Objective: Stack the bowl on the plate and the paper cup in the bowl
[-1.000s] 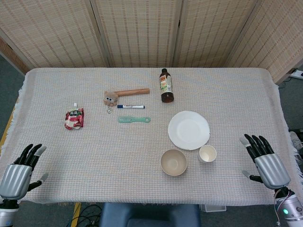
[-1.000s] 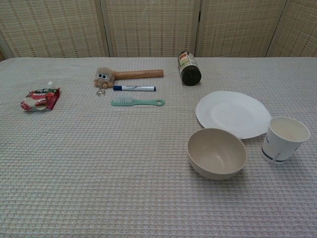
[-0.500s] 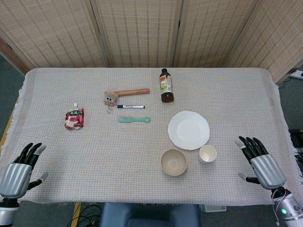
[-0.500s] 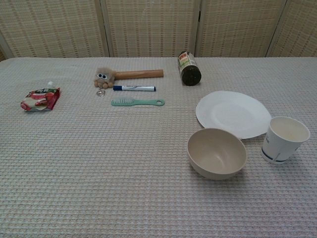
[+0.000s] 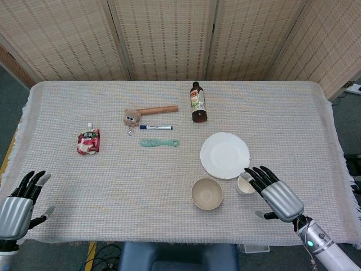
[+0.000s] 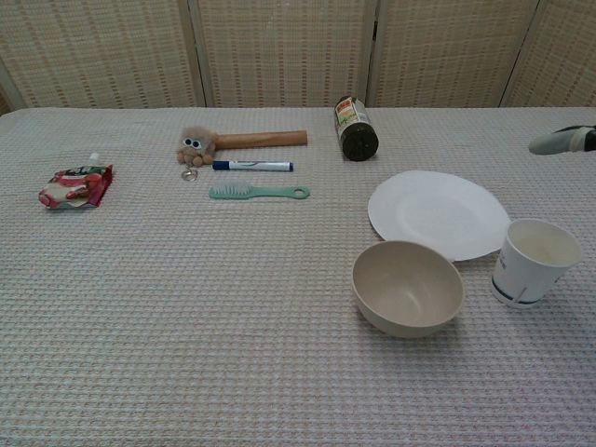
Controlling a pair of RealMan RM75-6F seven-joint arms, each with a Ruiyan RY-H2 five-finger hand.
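The beige bowl point(image 5: 207, 193) sits upright and empty on the cloth-covered table point(image 5: 113, 180), just near of the white plate point(image 5: 225, 155) and apart from it. The paper cup point(image 5: 246, 184) stands upright to the right of the bowl, at the near right edge of the plate; in the chest view the cup point(image 6: 533, 262) appears beside the plate's rim point(image 6: 438, 214), and contact cannot be told. Nothing is stacked yet.

The right hand point(image 5: 273, 194) hovers just right of the cup with its fingers spread and stretched toward it, holding nothing; whether the fingertips touch the cup cannot be told. In the chest view only a fingertip of that hand point(image 6: 562, 141) shows at the right edge. The left hand point(image 5: 18, 206) hovers at the near left corner, fingers apart and empty, well apart from everything.

Farther back, a dark bottle point(image 5: 197, 102) lies beyond the plate. To the left lie a green brush point(image 5: 159, 143), a marker point(image 5: 155, 127), a wooden-handled plush toy point(image 5: 148, 113) and a red pouch point(image 5: 88, 141).
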